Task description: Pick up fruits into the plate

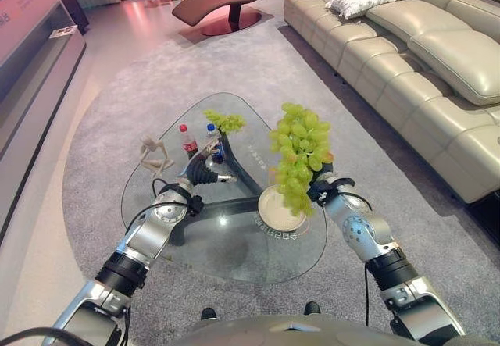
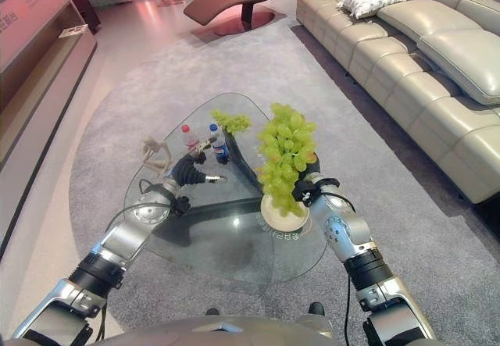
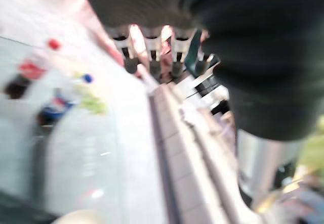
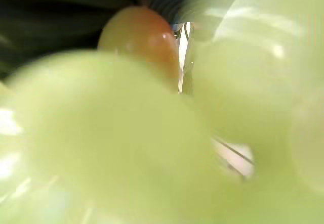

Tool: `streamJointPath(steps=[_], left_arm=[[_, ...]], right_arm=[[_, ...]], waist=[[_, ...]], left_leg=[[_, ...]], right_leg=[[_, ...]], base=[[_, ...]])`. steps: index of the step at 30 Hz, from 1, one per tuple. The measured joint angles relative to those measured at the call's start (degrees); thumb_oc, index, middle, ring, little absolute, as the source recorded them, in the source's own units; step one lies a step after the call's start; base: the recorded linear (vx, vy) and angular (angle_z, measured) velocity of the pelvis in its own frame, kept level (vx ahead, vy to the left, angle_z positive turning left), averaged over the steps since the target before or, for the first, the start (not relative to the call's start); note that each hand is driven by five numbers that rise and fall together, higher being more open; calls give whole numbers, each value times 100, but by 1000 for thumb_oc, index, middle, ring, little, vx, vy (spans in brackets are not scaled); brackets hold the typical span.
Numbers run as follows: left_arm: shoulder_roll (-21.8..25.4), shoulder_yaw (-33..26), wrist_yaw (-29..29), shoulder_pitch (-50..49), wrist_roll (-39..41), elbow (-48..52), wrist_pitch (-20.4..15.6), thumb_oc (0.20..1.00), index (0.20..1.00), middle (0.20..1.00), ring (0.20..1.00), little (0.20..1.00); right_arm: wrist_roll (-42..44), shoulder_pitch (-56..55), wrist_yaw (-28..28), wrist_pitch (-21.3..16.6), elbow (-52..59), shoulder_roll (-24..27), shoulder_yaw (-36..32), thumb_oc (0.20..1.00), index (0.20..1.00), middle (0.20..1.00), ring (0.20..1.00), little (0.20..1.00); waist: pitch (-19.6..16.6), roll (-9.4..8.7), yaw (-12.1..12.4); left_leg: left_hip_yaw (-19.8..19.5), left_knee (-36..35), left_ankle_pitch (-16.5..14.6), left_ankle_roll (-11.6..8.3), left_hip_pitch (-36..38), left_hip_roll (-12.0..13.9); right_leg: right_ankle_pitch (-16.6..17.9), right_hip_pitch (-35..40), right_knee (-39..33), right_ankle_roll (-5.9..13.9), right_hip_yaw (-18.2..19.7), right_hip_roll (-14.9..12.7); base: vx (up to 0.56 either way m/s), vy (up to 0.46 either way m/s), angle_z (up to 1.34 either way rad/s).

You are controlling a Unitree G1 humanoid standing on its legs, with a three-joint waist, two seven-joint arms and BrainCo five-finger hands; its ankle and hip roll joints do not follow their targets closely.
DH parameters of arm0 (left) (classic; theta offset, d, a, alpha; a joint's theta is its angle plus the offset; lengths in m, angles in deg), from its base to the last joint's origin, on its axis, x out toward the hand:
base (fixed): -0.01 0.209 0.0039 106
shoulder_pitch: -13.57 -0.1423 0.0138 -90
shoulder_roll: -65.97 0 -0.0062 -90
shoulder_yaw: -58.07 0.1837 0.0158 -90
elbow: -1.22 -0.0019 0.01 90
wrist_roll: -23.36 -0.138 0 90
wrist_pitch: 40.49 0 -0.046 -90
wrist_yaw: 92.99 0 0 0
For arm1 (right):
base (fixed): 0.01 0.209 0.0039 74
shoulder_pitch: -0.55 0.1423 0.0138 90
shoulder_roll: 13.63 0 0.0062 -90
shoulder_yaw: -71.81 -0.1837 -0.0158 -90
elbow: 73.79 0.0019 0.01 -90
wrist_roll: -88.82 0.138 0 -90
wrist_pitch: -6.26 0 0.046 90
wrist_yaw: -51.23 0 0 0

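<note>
Grapes (image 1: 300,155) hang in a big green bunch from the right hand (image 1: 326,190), whose fingers look clenched on the stem end — held high so the bunch clears the plate (image 1: 275,215) just below. The left hand (image 1: 205,171), fingers loose and empty, points toward a smaller bunch (image 1: 225,119) beyond its fingertips on the glass counter (image 1: 234,248), past two bottles (image 1: 200,139).

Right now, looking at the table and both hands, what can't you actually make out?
- Right hand: its fingers are hidden behind the big grape bunch in the eye views; grapes pressed against the lens blur the right wrist view.
- Plate: its middle is covered by the hanging bunch.
- Left hand: the left wrist view is blurred, so its fingers' pose is unclear.
- Bottles: fine print on the labels too small.
</note>
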Motion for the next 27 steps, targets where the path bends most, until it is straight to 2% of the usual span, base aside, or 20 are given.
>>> streamJointPath(steps=[4, 9, 13, 18, 19, 20, 27], left_arm=[[169, 111, -173, -21, -258, -216, 124, 1000, 1000, 1000, 1000, 1000], [468, 798, -846, -56, -840, -930, 634, 1000, 1000, 1000, 1000, 1000], [341, 852, -871, -230, -853, -1313, 701, 1000, 1000, 1000, 1000, 1000], [-148, 696, -238, -574, -561, -1988, 645, 1000, 1000, 1000, 1000, 1000], [-211, 651, -100, -618, -491, -2088, 592, 1000, 1000, 1000, 1000, 1000], [-362, 540, 272, -655, -315, -2399, 418, 1000, 1000, 1000, 1000, 1000], [-797, -258, 1519, -618, 115, -3804, -409, 1000, 1000, 1000, 1000, 1000]], right_arm=[[64, -1, 7, -9, -4, 21, -2, 200, 200, 200, 200, 200], [73, 8, 37, -8, -53, 116, 0, 200, 200, 200, 200, 200], [71, 5, 92, 4, -320, 177, 0, 200, 200, 200, 200, 200], [57, -14, 124, 26, -707, 254, -12, 200, 200, 200, 200, 200], [53, -5, 138, 23, -734, 263, -12, 200, 200, 200, 200, 200], [52, 45, 175, 6, -884, 292, -22, 200, 200, 200, 200, 200], [40, 534, 152, -76, -1811, 528, -229, 200, 200, 200, 200, 200]], waist=[[0, 9, 3], [8, 73, 4], [13, 90, 5], [36, 107, 19], [48, 109, 27], [106, 113, 55], [957, 110, 298]], left_leg=[[7, 0, 0, 0, -9, -2], [34, -1, 0, 0, -35, -8], [55, 0, 1, 0, -109, -8], [44, 1, 11, -5, -281, -8], [22, 2, 46, -21, -348, -9], [3, 3, 86, -19, -484, -10], [-217, 11, 226, -7, -939, -17]], right_leg=[[0, -16, 0, 0, 8, -1], [0, -67, 0, 1, 47, -5], [2, -162, 0, 0, 72, -4], [3, -326, -1, 1, 71, -1], [13, -386, -1, -8, 65, 3], [41, -511, 0, -1, 49, 7], [125, -839, 1, -28, -99, 11]], base=[[-18, 36, -2], [-15, 25, -3], [-14, 8, -1], [-107, -13, 0], [-194, -31, 5], [-188, -31, 5], [-139, -31, 12]])
